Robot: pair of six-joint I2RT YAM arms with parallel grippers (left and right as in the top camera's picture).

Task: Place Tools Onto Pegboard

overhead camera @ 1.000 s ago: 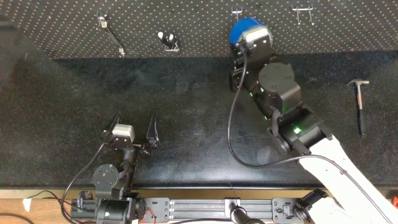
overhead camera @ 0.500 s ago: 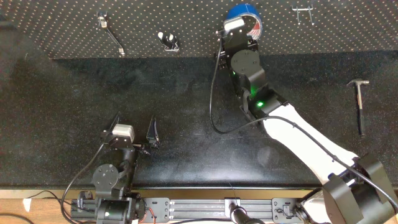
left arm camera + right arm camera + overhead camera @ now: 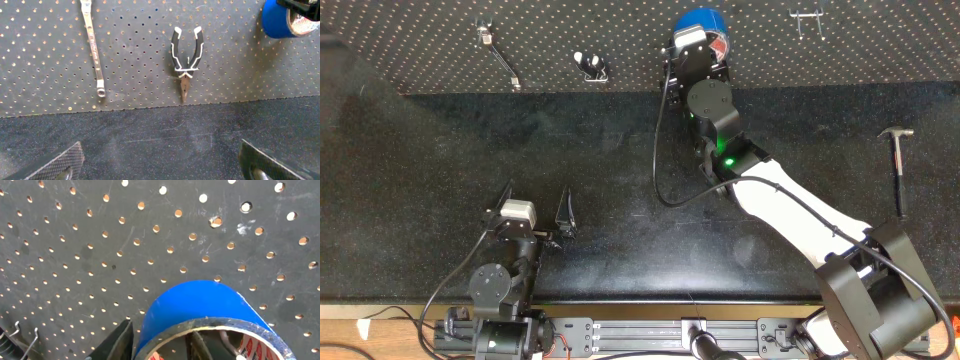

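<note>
One smooth blue roll of tape (image 3: 200,305), shiny-rimmed, is being released by my right gripper (image 3: 159,342) at the matte black perforated pegboard (image 3: 100,240). My left gripper (image 3: 160,169) sits low over the gritty black table (image 3: 150,132), fingers spread wide.

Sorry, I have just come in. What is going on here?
The right gripper is letting go of a blue tape roll up against the pegboard. A wrench and pliers already hang on the board. A hammer lies on the table at the right, not yet hung. The left gripper rests open near its base.
</note>
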